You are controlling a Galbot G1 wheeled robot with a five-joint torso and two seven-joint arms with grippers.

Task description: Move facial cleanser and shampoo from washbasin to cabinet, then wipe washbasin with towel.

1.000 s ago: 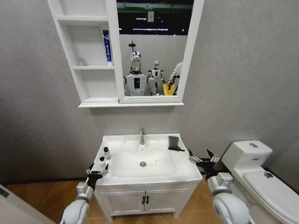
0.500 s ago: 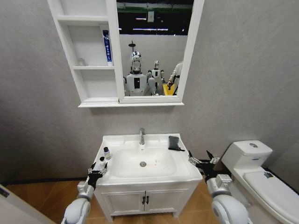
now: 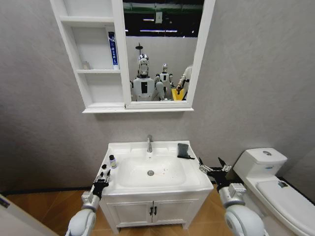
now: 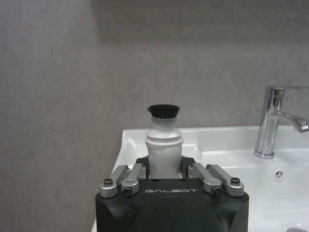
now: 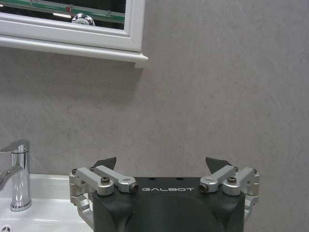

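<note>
At the washbasin's (image 3: 156, 186) left rim, the left gripper (image 4: 164, 166) pinches a white black-capped bottle (image 4: 163, 145) between its fingers: first pickup, lifting toward the cabinet (image 3: 93, 105) next. Right gripper (image 3: 213, 168) waits, fingers spread.

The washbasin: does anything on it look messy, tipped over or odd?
Small reddish specks lie in the basin. On the washbasin the small bottle stands upright at its left rim, the dark towel lies folded by the tap, and the left gripper is shut on a white bottle, held upright.
</note>
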